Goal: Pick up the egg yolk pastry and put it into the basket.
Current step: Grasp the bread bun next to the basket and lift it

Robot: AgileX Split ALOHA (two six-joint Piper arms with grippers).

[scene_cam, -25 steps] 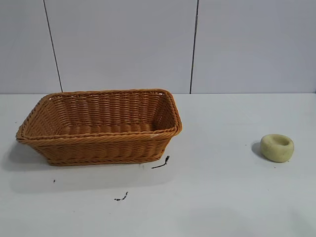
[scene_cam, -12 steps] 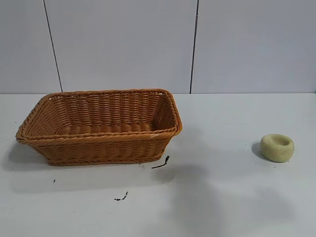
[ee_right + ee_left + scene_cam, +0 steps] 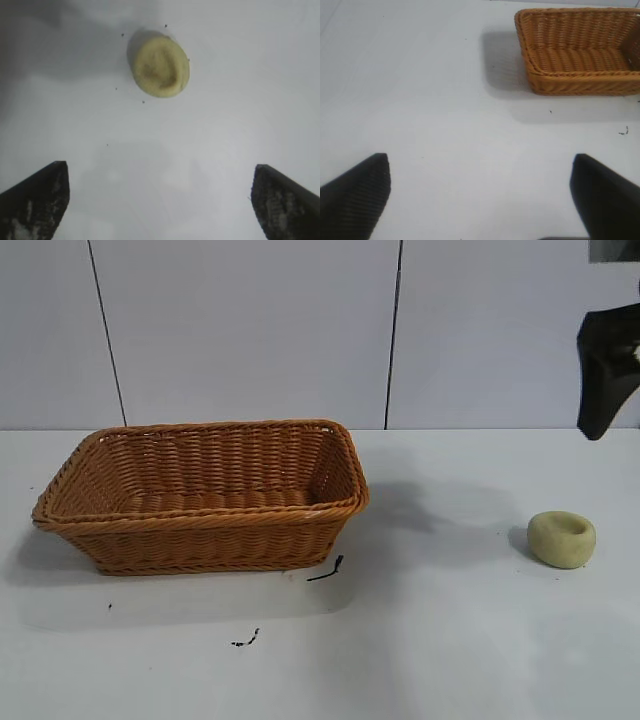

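Right gripper (image 3: 160, 200), fingers wide apart above the egg yolk pastry (image 3: 561, 538), should descend centered over it, then close gently.

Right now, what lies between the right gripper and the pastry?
Nothing: the right wrist view shows only bare table between the open right gripper and the pastry.
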